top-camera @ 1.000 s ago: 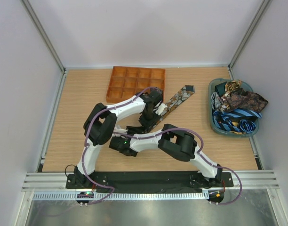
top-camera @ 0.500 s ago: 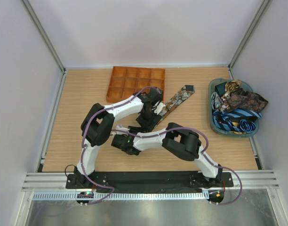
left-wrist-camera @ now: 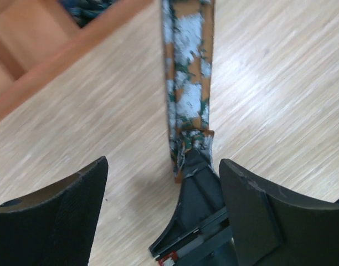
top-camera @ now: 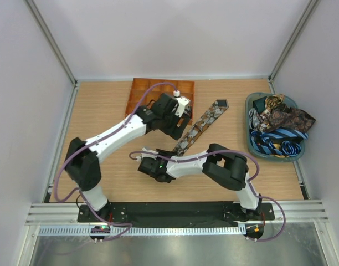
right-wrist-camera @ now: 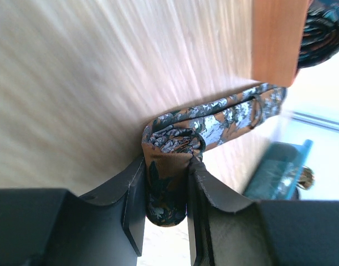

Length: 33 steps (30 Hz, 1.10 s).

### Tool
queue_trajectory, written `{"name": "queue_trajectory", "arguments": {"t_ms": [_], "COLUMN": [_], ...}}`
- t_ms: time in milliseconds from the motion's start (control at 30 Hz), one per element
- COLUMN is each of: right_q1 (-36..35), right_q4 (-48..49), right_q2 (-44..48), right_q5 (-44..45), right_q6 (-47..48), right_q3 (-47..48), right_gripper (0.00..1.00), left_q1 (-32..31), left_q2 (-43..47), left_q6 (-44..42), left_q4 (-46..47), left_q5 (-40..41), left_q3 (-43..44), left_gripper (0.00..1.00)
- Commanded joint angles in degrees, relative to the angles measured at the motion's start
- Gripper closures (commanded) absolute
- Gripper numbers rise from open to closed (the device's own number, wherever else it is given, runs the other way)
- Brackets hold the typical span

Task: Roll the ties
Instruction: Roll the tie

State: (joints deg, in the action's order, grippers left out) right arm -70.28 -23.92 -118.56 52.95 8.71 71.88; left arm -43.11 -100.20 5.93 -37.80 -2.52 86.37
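A brown-gold paisley tie (top-camera: 205,117) lies slantwise on the table, its wide end far right. Its near end is wound into a small coil (right-wrist-camera: 168,166). My right gripper (right-wrist-camera: 167,191) is shut on that coil (top-camera: 178,148), one finger on each side. My left gripper (left-wrist-camera: 164,166) hangs open well above the same end, touching nothing, with the right gripper's fingertip far below its fingers (left-wrist-camera: 53,210). In the top view the left gripper (top-camera: 178,127) is just beyond the right gripper (top-camera: 170,153). More ties (top-camera: 280,126), paisley and blue striped, lie heaped in the teal basket (top-camera: 251,138).
The orange gridded tray (top-camera: 158,88) stands at the back, close behind the left gripper; a dark blue striped coil (right-wrist-camera: 324,33) sits in one of its compartments. The basket stands at the right edge. Both arms cross the middle of the table.
The left gripper opened, let go of the tie's end and drew back toward the tray as its elbow swung left. The right gripper closed on the coil.
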Motion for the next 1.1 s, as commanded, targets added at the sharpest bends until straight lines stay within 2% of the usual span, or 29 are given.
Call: {"name": "queue_trajectory", "arguments": {"t_ms": [0, 33, 67, 100, 333, 500, 633, 900, 1067], "right_q1": [-0.3, -0.38, -0.21, -0.03, 2.69, 6.38, 12.52, 23.07, 30.1], "right_q4": [4.76, 5.46, 6.86, 7.48, 12.75, 16.36, 17.33, 18.03, 18.82], "right_q2": [4.91, 5.79, 7.54, 8.34, 14.49, 18.98, 21.62, 20.3, 17.15], "right_q5": [-11.98, -12.69, -14.61, -15.59, -25.78, -34.39, -45.44, -65.41, -76.84], "right_q6": [-1.85, -1.94, -2.03, -2.12, -3.79, -5.72, -8.17, -12.48, -15.47], "right_q3": [-4.36, -5.16, -5.78, -7.17, -12.54, -16.49, -17.74, -17.39, -16.16], "right_gripper": [0.87, 0.87, 0.87, 0.87, 0.87, 0.87, 0.87, 0.87, 0.86], "left_q1": [2.84, 3.55, 4.43, 5.05, 7.87, 9.8, 9.8, 9.89, 9.89], "left_q2": [10.34, 12.47, 14.32, 17.99, 31.2, 37.0, 38.59, 39.82, 38.33], "left_q6": [4.51, 6.7, 7.77, 8.73, 18.84, 28.94, 28.7, 25.1, 21.85], "left_q4": [12.36, 14.58, 16.34, 19.84, 29.35, 30.95, 32.61, 36.91, 41.84], "left_q5": [6.3, 6.48, 7.26, 8.05, 20.88, 30.37, 28.02, 20.82, 11.87], "left_q3": [-6.19, -10.39, -12.34, -14.54, -28.61, -35.9, -38.99, -45.58, -49.36], "left_gripper": [0.16, 0.14, 0.02, 0.0, 0.0, 0.0, 0.0, 0.0, 0.0]}}
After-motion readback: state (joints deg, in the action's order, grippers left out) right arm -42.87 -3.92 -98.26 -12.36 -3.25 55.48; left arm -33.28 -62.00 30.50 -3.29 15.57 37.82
